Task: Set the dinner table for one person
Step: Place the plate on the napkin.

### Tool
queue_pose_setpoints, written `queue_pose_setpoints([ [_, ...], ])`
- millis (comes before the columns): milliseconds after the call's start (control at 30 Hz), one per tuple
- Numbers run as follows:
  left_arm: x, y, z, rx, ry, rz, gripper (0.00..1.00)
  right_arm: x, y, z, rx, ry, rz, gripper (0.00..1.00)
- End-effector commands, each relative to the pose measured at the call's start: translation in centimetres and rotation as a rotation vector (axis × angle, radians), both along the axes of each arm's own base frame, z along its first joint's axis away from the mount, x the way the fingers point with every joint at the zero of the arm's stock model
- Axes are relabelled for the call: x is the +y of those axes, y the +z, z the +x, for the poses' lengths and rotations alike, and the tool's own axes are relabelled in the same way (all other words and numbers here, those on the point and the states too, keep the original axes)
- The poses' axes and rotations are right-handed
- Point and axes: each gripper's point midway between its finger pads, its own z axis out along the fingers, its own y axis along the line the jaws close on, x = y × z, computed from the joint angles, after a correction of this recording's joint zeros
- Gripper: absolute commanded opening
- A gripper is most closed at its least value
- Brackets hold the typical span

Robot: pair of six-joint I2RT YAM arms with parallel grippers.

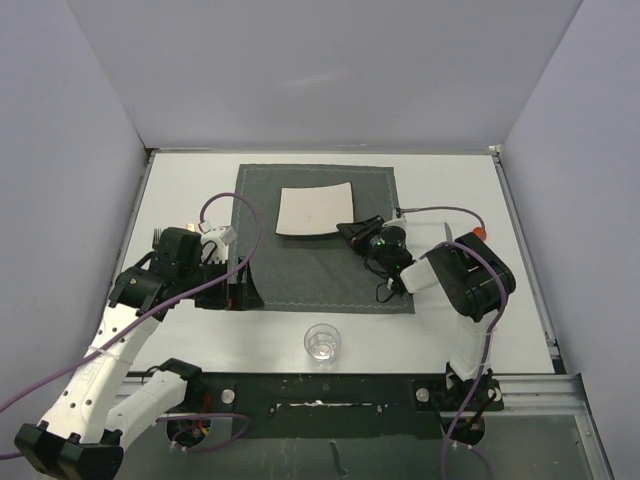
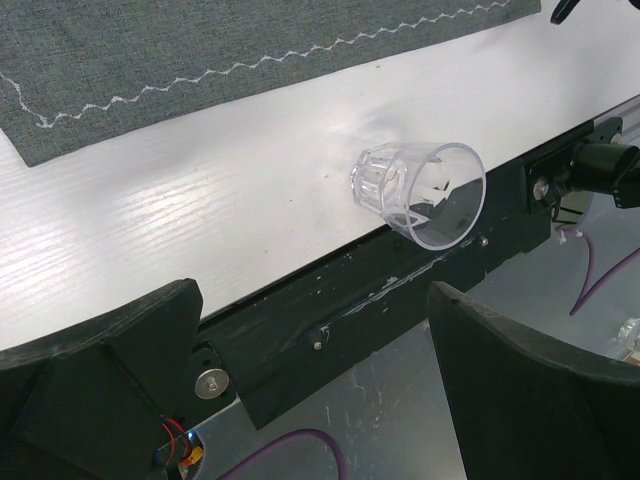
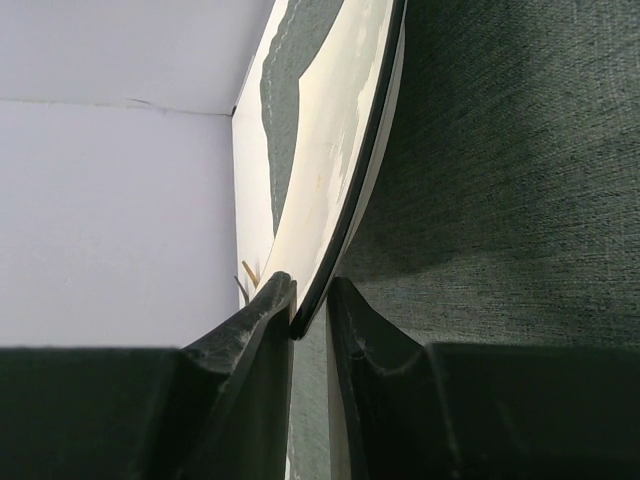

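Note:
The white dinner table (image 1: 190, 190) carries a dark grey placemat (image 1: 320, 270). A white square plate (image 1: 313, 212) is held above the mat's far half. My right gripper (image 1: 352, 232) is shut on the plate's near right corner. In the right wrist view the plate's thin dark rim (image 3: 345, 220) is pinched between the fingers of the right gripper (image 3: 310, 310), above the mat (image 3: 500, 150). My left gripper (image 1: 240, 285) hovers wide open at the mat's near left corner, holding nothing. From the left wrist, the left gripper (image 2: 320, 380) faces a clear glass (image 2: 425, 190).
The clear glass (image 1: 322, 341) stands upright near the table's front edge, just in front of the mat. A fork-like utensil (image 1: 157, 237) shows left of the left arm. A small orange-tipped item (image 1: 480, 232) peeks from behind the right arm. Walls enclose three sides.

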Motion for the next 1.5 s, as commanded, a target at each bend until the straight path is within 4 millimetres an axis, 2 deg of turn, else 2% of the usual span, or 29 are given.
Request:
queue_pose_setpoints([
  [0,-0.3,0.6,0.4,-0.034,-0.016,-0.023,0.98,-0.1,8.6,1.4,-0.265,-0.023,0.191,0.0],
  [533,-0.1,0.7,0.5,-0.041,-0.004,-0.022,0.98,-0.9,4.1,1.1,-0.138,-0.051,0.178,0.0],
  [767,-0.1,0.7,0.6,-0.039,-0.004,-0.028,0.98,-1.3,3.1,1.2,-0.107,-0.056,0.162,0.0],
  [933,-0.2,0.6,0.6,-0.038,-0.004,-0.031,0.98,-1.1,2.2,1.3,-0.089,-0.057,0.157,0.0],
  [1300,-0.2,0.4,0.8,-0.028,0.001,-0.032,0.98,-0.8,-1.1,0.8,-0.028,-0.076,0.148,0.0],
  [1467,-0.3,0.3,0.9,-0.024,0.005,-0.035,0.98,-0.6,-1.8,0.6,-0.026,-0.098,0.156,0.0],
])
